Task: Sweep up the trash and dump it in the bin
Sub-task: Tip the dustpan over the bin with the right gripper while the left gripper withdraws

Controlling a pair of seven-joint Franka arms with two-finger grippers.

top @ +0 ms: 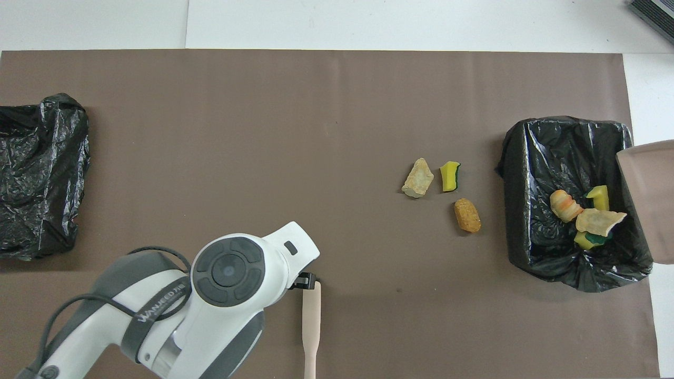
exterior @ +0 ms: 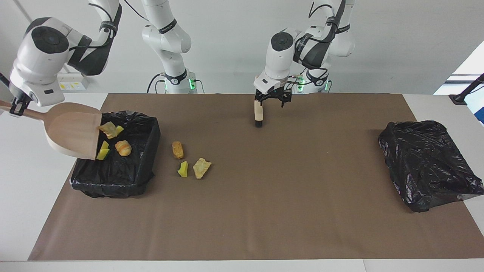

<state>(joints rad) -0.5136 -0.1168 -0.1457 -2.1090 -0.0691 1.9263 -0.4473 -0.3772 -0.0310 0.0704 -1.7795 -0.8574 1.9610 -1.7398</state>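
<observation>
Brown mat (exterior: 264,207) spread under everything. Black-lined bin (exterior: 149,151) at the right arm's end of it. Second black-lined bin (exterior: 423,162) well apart from the first, at the left arm's end.

Over the first bin, tilted mouth-down: wooden dustpan (exterior: 72,130), lip just above the liner. Clamped tight on its handle outside the bin's rim: right gripper (exterior: 16,107).

Well apart from that bin, toward the left arm's end and closer to the robots: left gripper (exterior: 273,99), claw spread wide, nothing pinched. Below one fingertip: brush (exterior: 258,113), pale handle up, dark bristles down.

Inside the bin, by the dustpan's lip: four scraps (exterior: 123,147), sponge bits and bread-like lumps. Just beside the bin on the mat, toward the left arm's end: three loose scraps (exterior: 177,149), an orange lump, a yellow-green sponge bit and a tan piece.
</observation>
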